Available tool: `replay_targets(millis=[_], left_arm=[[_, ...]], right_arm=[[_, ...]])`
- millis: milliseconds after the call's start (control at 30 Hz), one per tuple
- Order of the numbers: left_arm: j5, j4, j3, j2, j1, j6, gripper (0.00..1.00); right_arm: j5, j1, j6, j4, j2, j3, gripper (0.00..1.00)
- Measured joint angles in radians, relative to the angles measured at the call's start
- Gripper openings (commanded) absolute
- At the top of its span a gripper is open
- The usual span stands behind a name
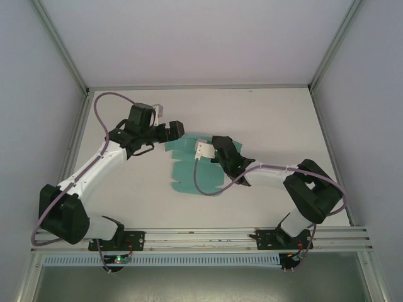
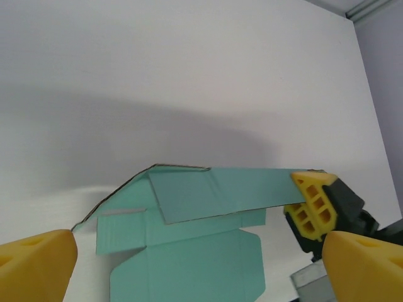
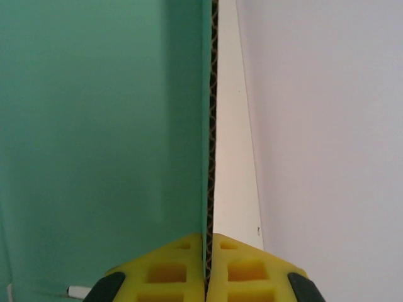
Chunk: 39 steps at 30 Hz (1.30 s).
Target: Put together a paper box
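Right gripper pinches raised flap of paper box; left gripper (jaws wide open) faces flap broadside, just beside.

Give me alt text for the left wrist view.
The right end effector pinches a raised flap of the teal box, whose rest lies on a white table. The left end effector is open, its yellow fingertips at the bottom corners.

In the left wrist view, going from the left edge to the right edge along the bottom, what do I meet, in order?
One jaw of the left gripper → paper box → right gripper, jaws shut on the box → the left gripper's other jaw.
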Motion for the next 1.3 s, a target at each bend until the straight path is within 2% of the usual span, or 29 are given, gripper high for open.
replay_targets(millis=[67, 133, 367, 500, 633, 800, 1033, 1133, 1300], left_arm=[[0.018, 0.004, 0.013, 0.027, -0.001, -0.003, 1.0], [0.037, 0.009, 0.025, 0.049, -0.001, -0.007, 0.96], [0.099, 0.024, 0.072, 0.139, -0.02, -0.025, 0.73], [0.122, 0.025, 0.076, 0.171, -0.032, -0.038, 0.71], [0.129, 0.036, 0.069, 0.179, -0.034, -0.062, 0.65], [0.159, 0.145, 0.01, 0.179, -0.035, -0.142, 0.51], [0.198, 0.357, -0.101, 0.18, -0.035, -0.307, 0.26], [0.2, 0.402, -0.115, 0.18, -0.035, -0.357, 0.2], [0.198, 0.426, -0.116, 0.18, -0.037, -0.399, 0.03]], right_arm=[[-0.008, 0.0, -0.009, 0.023, 0.0, 0.0, 0.0], [-0.022, 0.0, -0.012, 0.034, 0.0, 0.0, 0.0], [-0.055, 0.0, -0.011, 0.04, 0.0, 0.0, 0.0], [-0.072, -0.002, 0.004, 0.04, -0.002, 0.0, 0.0], [-0.088, -0.003, 0.024, 0.037, -0.015, -0.006, 0.0], [-0.097, -0.008, 0.045, 0.023, -0.029, -0.006, 0.0], [-0.108, -0.016, 0.091, 0.009, -0.039, -0.019, 0.0], [-0.107, -0.016, 0.105, 0.008, -0.045, -0.021, 0.0], [-0.101, -0.016, 0.109, 0.01, -0.057, -0.032, 0.0]])
